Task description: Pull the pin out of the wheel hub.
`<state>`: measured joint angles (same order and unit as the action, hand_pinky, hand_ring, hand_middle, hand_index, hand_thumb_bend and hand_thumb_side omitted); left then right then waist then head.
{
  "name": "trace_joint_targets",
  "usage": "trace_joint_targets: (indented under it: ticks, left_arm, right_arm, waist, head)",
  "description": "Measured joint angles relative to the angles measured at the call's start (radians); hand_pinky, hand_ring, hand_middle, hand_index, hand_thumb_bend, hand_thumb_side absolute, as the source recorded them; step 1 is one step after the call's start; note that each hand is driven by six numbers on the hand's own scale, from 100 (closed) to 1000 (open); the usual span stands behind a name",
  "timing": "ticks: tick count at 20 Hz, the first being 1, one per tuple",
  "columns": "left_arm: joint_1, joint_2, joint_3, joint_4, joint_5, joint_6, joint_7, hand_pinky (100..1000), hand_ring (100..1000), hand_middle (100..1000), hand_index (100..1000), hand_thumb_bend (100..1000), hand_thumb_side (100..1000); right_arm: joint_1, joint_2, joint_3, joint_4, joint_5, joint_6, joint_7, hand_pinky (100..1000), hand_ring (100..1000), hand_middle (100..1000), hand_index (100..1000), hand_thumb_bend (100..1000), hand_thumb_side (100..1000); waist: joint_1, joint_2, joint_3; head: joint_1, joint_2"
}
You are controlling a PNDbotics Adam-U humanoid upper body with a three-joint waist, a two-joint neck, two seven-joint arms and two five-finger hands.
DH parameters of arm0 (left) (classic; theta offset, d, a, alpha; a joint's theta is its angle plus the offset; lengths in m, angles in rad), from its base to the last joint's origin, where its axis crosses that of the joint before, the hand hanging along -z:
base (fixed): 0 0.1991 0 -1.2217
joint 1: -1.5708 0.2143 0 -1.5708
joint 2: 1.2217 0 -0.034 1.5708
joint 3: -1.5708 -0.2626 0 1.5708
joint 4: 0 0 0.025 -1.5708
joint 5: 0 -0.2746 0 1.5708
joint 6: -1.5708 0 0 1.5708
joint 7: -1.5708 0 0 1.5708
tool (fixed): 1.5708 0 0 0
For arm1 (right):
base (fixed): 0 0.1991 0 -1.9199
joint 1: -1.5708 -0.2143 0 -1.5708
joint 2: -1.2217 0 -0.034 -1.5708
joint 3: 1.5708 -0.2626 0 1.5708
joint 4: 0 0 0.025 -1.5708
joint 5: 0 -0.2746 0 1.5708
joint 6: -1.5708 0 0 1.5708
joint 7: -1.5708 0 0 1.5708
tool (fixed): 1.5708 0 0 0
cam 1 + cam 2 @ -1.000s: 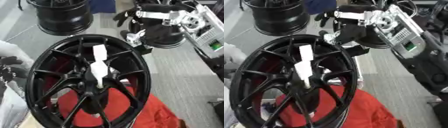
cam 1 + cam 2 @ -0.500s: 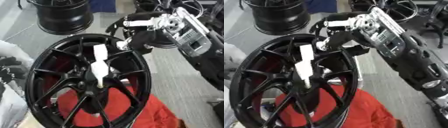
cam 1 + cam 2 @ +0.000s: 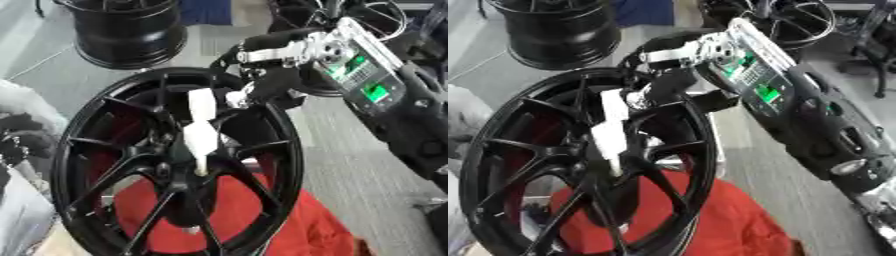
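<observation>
Black wheel hub (image 3: 175,165) lying face up on red cloth (image 3: 254,220); white pin (image 3: 200,132) seated in hub centre, upper end slanting toward top rim. Right hand (image 3: 262,87) at upper right rim, just beside pin's top end, not yet on it; fingers dark against spokes, so cannot tell curled or straight; left hand not visible. Risks, as judged: fingers catching a spoke, or an off-axis pull jamming pin or tipping hub

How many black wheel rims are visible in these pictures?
3: a big wheel hub in front with the white pin, one rim far left, one rim far right behind the right hand. More may be hidden.
</observation>
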<state>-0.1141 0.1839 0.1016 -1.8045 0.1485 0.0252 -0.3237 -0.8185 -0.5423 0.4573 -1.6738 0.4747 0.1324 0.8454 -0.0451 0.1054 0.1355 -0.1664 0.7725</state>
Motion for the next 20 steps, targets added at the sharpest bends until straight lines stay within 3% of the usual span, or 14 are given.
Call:
trace_joint_targets:
  ticks: [9, 13, 20]
  left_arm:
    - [-0.001, 0.0, 0.0, 0.0, 0.0, -0.001, -0.005, 577, 598, 668, 780, 100, 872]
    - [-0.001, 0.0, -0.001, 0.0, 0.0, -0.002, -0.005, 577, 599, 668, 780, 100, 871]
    - [-0.002, 0.0, -0.005, 0.0, 0.0, 0.0, -0.007, 577, 600, 669, 780, 100, 871]
  right_arm:
    - [-0.006, 0.012, 0.008, 0.0, 0.0, -0.001, 0.008, 451, 471, 847, 962, 100, 795]
    - [-0.008, 0.018, 0.014, 0.0, 0.008, -0.005, 0.013, 463, 473, 869, 982, 100, 740]
    - [-0.008, 0.026, 0.022, 0.0, 0.059, -0.021, 0.027, 471, 475, 877, 988, 100, 732]
  waist:
    - [0.0, 0.0, 0.002]
    - [-0.001, 0.0, 0.004]
    - [-0.002, 0.0, 0.009]
  head:
    - [0.0, 0.0]
    - [-0.001, 0.0]
    - [-0.005, 0.0]
